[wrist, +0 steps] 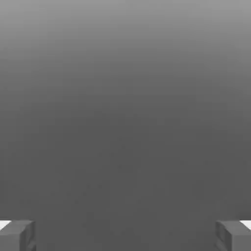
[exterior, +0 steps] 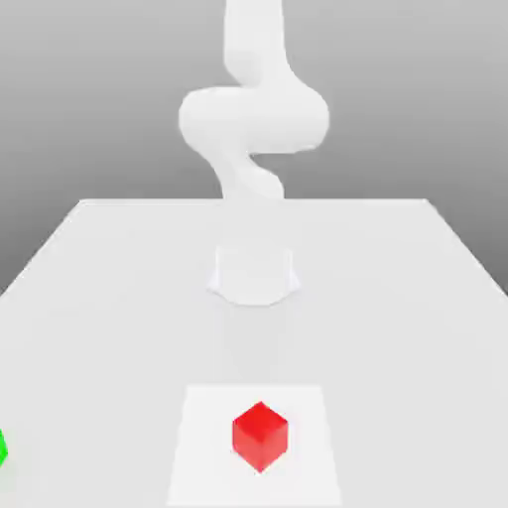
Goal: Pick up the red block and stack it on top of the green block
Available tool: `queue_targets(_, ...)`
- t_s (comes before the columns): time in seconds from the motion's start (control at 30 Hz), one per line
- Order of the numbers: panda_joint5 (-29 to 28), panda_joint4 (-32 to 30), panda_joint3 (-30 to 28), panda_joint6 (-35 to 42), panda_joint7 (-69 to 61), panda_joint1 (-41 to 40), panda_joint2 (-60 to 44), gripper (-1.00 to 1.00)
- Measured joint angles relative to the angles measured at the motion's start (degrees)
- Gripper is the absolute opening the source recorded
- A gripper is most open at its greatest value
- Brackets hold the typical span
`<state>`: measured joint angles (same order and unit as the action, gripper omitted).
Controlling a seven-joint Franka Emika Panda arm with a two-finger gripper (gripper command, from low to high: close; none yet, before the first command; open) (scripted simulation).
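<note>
Reaching comes first: gripper released and empty, must descend onto the small matte red cube, near table edge.

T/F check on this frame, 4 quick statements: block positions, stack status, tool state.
1. The red block sits on the table. True.
2. The red block is stacked on the green block. False: they lie far apart, the green one at the exterior view's left edge.
3. The tool is shut on the red block. False: its fingers stand wide apart with nothing between them.
4. The red block rests on a lighter square patch of the table. True.
</note>
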<state>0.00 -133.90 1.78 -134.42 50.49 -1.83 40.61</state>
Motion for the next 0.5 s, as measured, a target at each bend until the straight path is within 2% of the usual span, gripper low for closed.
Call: queue_targets(0.5,-2.44,-12.74,8.35,-15.86,29.78,-8.01,-31.53,0.0)
